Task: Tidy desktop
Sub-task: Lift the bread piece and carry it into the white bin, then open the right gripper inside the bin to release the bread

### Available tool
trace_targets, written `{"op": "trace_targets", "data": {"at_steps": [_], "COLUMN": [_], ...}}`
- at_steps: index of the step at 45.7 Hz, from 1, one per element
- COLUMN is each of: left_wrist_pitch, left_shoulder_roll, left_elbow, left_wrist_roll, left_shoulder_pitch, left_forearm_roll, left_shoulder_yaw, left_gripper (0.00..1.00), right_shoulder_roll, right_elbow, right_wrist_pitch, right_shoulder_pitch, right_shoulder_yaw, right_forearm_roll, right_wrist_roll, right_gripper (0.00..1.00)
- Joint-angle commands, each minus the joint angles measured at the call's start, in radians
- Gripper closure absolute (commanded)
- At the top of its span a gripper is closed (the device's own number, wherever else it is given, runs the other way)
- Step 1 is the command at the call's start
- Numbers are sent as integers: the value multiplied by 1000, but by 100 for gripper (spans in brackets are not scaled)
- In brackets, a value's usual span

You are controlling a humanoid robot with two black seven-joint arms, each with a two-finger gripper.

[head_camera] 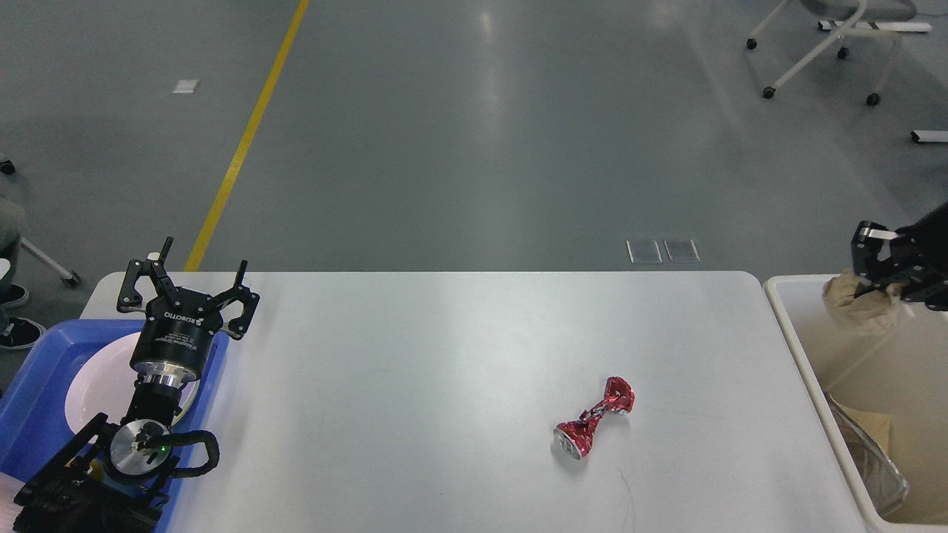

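Observation:
The white desktop [415,385] fills the lower view. A crushed red can [594,426] lies on it, right of centre. At the right edge my right gripper [872,285] is shut on a crumpled brown paper ball [859,309], which hangs over the cream bin [796,337]. Most of that arm is out of frame. My left gripper [187,277] stands open and empty at the table's left end, fingers pointing up, above the blue tray [37,377].
The blue tray holds a white plate [96,385]. Crumpled foil and brown paper [870,451] lie in the cream bin. Beyond the table's far edge is grey floor with a yellow line [244,141] and a wheeled chair base [822,44].

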Motion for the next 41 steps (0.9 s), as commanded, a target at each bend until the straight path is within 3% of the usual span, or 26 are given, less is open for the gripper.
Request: {"op": "trace_targets", "data": {"at_steps": [1, 8, 15, 23, 31, 41], "left_wrist_pitch": [0, 1, 0, 0, 0, 1], "left_shoulder_roll": [0, 0, 0, 0, 0, 0], "left_elbow": [0, 0, 0, 0, 0, 0], "left_wrist_roll": [-1, -1, -1, -1, -1, -1], "left_shoulder_pitch": [0, 0, 0, 0, 0, 0], "left_forearm_roll": [0, 0, 0, 0, 0, 0], "left_shoulder_yaw": [0, 1, 1, 1, 0, 0], "left_gripper": [4, 4, 4, 4, 4, 4], "right_shoulder_roll": [-72, -81, -44, 147, 330, 375], "right_elbow": [-184, -391, -601, -940, -1186, -1201], "right_wrist_pitch": [-134, -332, -380, -409, -510, -596], "right_shoulder_pitch": [-293, -680, -985, -1278, -1455, -1498], "right_shoulder_yaw": [120, 349, 602, 769, 815, 818], "right_forearm_roll": [-25, -10, -14, -16, -10, -10], "right_wrist_roll": [0, -5, -6, -6, -5, -5], "right_gripper": [100, 100, 100, 100, 100, 100]}}
